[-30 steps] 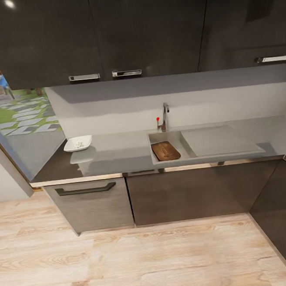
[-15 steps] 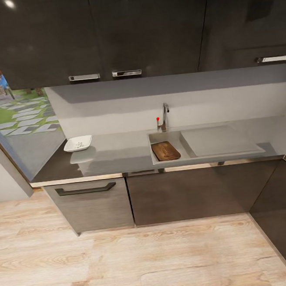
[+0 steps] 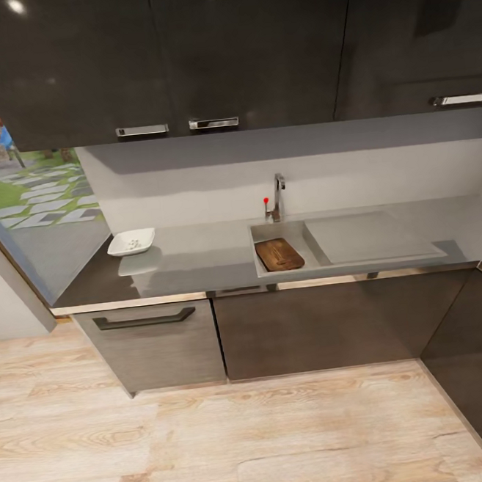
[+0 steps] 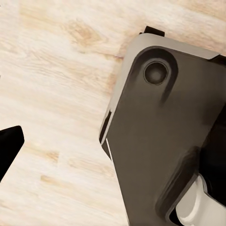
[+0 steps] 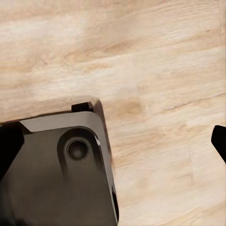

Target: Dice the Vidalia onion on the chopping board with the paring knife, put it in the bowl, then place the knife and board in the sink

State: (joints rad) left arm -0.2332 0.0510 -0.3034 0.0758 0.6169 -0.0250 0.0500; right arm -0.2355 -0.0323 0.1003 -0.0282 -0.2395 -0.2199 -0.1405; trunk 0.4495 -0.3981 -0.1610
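Left wrist view gives you one black fingertip point(image 4: 9, 146) at the frame edge over the pale wooden floor point(image 4: 56, 70), beside the robot's dark base plate point(image 4: 165, 141); you cannot tell from it whether the left gripper is spread or closed, and it touches nothing visible. The right wrist view is much the same: a black fingertip point(image 5: 219, 141) at one edge, dark base plate point(image 5: 56, 174) at the other side, floor between, so the right gripper's opening cannot be judged either, and nothing sits between its fingers.

From the head view, your task things are well apart from both arms, up on the countertop point(image 3: 198, 256). The chopping board point(image 3: 279, 254) lies flat inside the sink point(image 3: 344, 240) basin, below the tap point(image 3: 276, 197) with its red knob. The bowl point(image 3: 131, 242) sits on the counter far to the left of the sink, with small white bits in it. You cannot pick out the knife. Dark cabinet fronts point(image 3: 308, 326) and open floor stand between you and the counter.
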